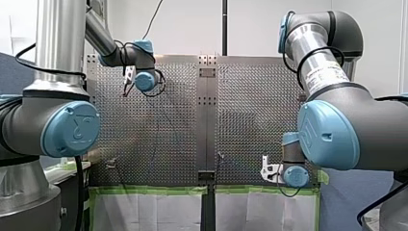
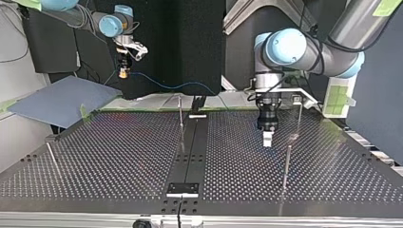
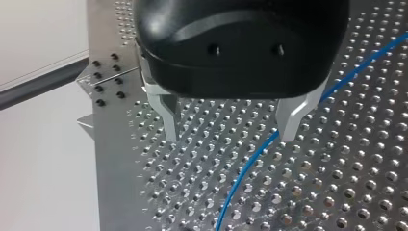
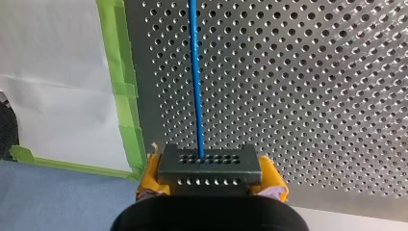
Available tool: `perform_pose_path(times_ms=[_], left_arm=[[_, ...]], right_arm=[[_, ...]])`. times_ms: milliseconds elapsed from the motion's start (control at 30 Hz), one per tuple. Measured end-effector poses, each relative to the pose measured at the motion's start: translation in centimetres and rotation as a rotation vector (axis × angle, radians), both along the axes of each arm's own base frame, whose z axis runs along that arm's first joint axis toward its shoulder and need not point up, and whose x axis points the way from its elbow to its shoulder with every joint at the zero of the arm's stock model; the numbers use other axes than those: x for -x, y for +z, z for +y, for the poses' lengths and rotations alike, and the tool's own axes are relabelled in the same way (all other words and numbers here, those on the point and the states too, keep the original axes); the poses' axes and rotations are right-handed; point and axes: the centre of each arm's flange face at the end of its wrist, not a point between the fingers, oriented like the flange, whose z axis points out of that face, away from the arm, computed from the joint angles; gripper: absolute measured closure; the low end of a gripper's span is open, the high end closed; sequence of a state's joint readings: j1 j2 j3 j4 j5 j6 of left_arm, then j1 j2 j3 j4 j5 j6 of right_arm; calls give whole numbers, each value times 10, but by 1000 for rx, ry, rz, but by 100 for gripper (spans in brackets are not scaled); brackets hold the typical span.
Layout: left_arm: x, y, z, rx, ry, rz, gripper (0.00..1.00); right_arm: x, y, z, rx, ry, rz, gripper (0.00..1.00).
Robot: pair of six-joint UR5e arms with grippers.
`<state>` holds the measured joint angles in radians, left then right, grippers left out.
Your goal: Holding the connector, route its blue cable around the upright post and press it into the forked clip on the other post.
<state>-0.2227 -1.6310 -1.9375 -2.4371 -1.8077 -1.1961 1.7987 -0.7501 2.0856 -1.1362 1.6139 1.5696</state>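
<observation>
my right gripper (image 4: pixel 211 179) is closed on the connector (image 4: pixel 210 166), a small dark block clamped between its yellow pads (image 4: pixel 148 179). the blue cable (image 4: pixel 195 72) leaves the block's face and runs straight ahead of the fingers, above the perforated table (image 4: pixel 312 96). my left gripper (image 3: pixel 230 135) hangs wide open and empty, with the cable passing just under one metal finger. the cable looks thin, light and limp, so it will likely sag and swing. best steered by the rigid connector, which gives flat, firm faces to clamp. its smooth jacket may slip through metal fingers.
</observation>
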Motion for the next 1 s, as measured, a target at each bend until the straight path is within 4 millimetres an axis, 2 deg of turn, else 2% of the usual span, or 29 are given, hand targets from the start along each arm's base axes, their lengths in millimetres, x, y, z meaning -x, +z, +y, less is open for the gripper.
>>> perform_pose_path(times_ms=[267,567,1000], left_arm=[[-1,-7,-3,-39,16,15,0],[-13,-31,-5,-110,75,76,0],[-23,-21,-6,-211,120,84,0]], right_arm=[[0,0,0,-1,0,-1,100],[0,0,0,-1,3,-2,100],[0,0,0,0,3,-2,100]])
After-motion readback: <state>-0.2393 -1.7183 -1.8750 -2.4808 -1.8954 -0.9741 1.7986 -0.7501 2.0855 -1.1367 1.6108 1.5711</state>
